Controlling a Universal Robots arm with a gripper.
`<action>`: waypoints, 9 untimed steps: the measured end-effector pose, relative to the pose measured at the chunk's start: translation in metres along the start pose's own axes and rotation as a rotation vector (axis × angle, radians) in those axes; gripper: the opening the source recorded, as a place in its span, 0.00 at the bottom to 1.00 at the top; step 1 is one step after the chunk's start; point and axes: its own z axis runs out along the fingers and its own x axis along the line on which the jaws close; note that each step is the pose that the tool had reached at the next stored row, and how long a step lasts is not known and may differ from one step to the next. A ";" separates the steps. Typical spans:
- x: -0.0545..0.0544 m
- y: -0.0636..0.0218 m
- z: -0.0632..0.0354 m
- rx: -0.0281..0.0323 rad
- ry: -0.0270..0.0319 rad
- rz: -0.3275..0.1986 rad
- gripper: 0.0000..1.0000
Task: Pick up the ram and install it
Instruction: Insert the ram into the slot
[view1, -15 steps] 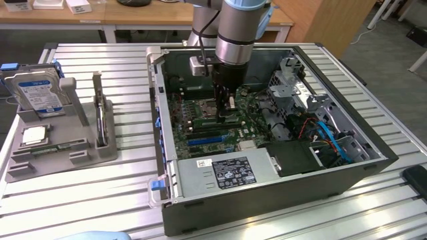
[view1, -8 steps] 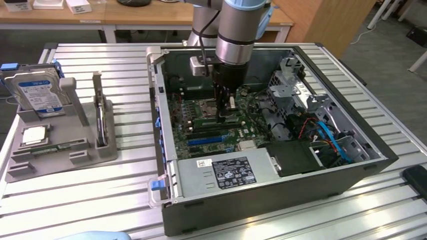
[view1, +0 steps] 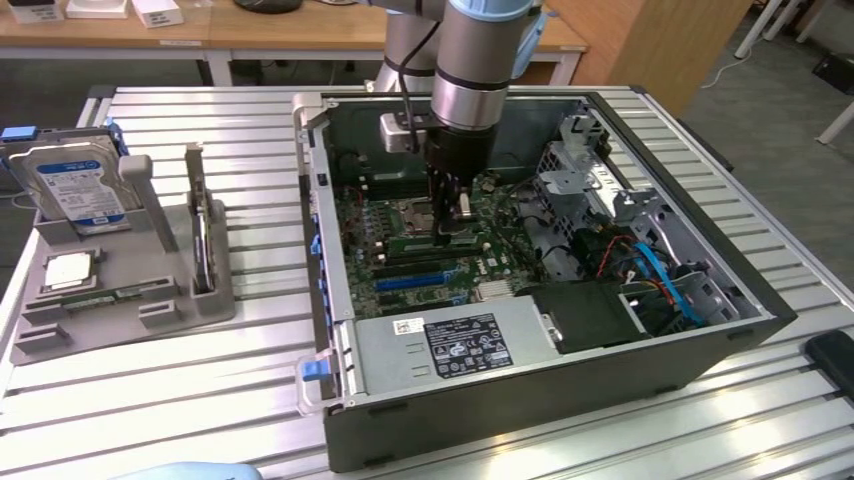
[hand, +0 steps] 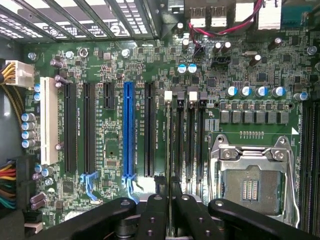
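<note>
From outside, the gripper (view1: 451, 222) reaches down into the open computer case (view1: 534, 425) over the motherboard (view1: 400, 250); a grey tray (view1: 80, 335) with a hard drive (view1: 80, 185) stands well apart on the exterior view's left. The wrist view adds the memory slots (hand: 180, 140) beside the empty processor socket (hand: 250, 185); the jaws are clamped on the ram (hand: 171, 186), seen edge-on, in line with those slots.

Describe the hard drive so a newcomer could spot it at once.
Find the open computer case; to the exterior view's left of it sits a grey tray. The hard drive stands upright at the tray's far end, a silver box with a blue-and-white label, unlike the square silver chip lying flat in front of it.
</note>
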 end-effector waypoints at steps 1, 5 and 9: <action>0.000 0.0000 0.0000 0.0000 0.0001 0.000 0.13; 0.000 0.0000 0.0001 0.0002 0.0000 -0.002 0.13; 0.000 0.0000 0.0001 0.0002 0.0000 -0.002 0.13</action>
